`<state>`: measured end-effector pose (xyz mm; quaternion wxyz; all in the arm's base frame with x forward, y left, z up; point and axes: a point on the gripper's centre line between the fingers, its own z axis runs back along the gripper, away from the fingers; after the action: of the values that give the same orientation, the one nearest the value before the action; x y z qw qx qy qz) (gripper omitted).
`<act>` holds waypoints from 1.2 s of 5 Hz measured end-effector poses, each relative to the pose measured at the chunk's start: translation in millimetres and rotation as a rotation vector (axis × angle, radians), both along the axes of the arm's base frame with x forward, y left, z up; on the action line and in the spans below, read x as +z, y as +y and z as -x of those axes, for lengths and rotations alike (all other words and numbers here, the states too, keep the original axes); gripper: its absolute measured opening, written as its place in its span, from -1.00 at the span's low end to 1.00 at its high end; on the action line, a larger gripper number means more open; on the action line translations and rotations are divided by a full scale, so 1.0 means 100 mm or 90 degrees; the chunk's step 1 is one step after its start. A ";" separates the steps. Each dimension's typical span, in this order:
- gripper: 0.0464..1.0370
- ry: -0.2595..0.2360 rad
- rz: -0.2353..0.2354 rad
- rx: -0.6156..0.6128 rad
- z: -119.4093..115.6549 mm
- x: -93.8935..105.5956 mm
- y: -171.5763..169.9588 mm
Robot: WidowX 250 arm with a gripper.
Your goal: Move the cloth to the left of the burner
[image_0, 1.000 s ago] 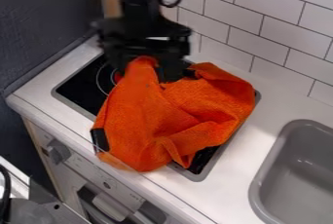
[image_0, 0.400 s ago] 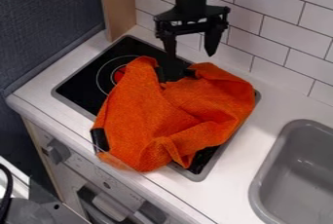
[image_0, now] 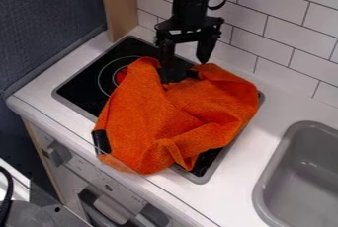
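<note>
Above the stovetop's back edge, dropping closer now, holding the end effector open and empty! Seeing the orange cloth lie unmoved past the front edge, not left of the burner; probably lining up a grasp.

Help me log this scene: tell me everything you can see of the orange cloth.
The cloth is orange and looks woven, with dark patches at its left and upper edges. It lies crumpled in folds over much of the stovetop, reaching the front of the counter. The gripper is by its upper edge; contact is unclear.
</note>
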<state>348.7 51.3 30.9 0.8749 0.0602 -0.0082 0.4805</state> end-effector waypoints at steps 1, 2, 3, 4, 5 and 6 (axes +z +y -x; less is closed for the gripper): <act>0.93 0.011 0.000 0.033 0.10 -0.08 0.12; 0.93 -0.009 0.029 0.039 0.07 -0.16 0.24; 0.93 0.014 0.045 0.035 0.09 -0.37 0.25; 0.93 -0.002 0.062 0.022 0.06 -0.45 0.24; 0.82 -0.006 0.081 0.038 0.08 -0.49 0.28; 0.49 -0.017 0.089 0.048 0.13 -0.53 0.30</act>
<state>336.1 80.9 -22.6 0.8579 -0.0074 0.0157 0.5136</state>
